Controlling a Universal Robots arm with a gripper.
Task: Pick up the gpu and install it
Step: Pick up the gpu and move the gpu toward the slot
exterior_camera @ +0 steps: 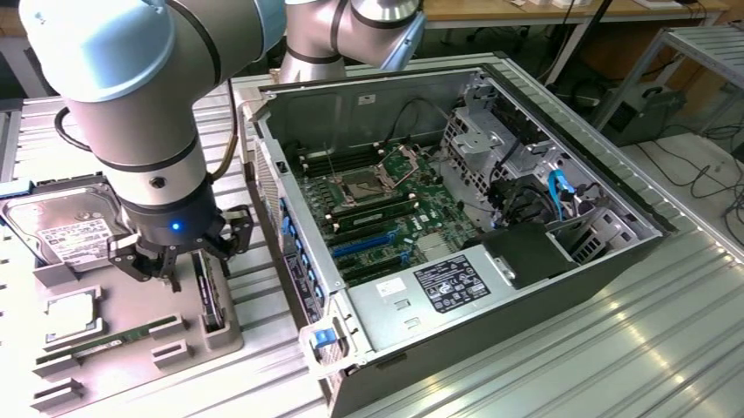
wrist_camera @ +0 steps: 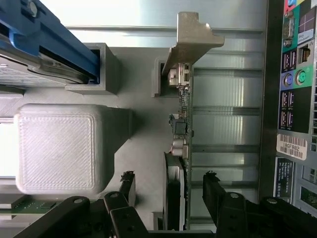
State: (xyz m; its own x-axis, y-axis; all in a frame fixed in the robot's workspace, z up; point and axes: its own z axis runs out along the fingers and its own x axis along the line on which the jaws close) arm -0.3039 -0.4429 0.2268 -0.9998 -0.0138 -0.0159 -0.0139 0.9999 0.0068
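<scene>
The gpu (exterior_camera: 212, 300) stands on edge in a slot of the grey holder tray (exterior_camera: 128, 357), at the exterior view's left. The wrist view looks along its thin green edge (wrist_camera: 182, 124), with the silver bracket (wrist_camera: 190, 42) at the far end. My gripper (exterior_camera: 186, 261) hovers just over the card, open. Its black fingers (wrist_camera: 128, 184) straddle the gpu's near end with a gap on each side, and nothing is gripped (wrist_camera: 170, 186).
The open computer case (exterior_camera: 558, 261) lies beside the tray, with motherboard and blue card slots (exterior_camera: 366, 246) exposed. Its rear port panel (wrist_camera: 297, 74) runs close alongside the gpu. The tray also holds a hard drive (exterior_camera: 64, 231), a processor (exterior_camera: 70, 315) and a memory stick (exterior_camera: 99, 341). A grey block (wrist_camera: 59, 148) stands near the fingers.
</scene>
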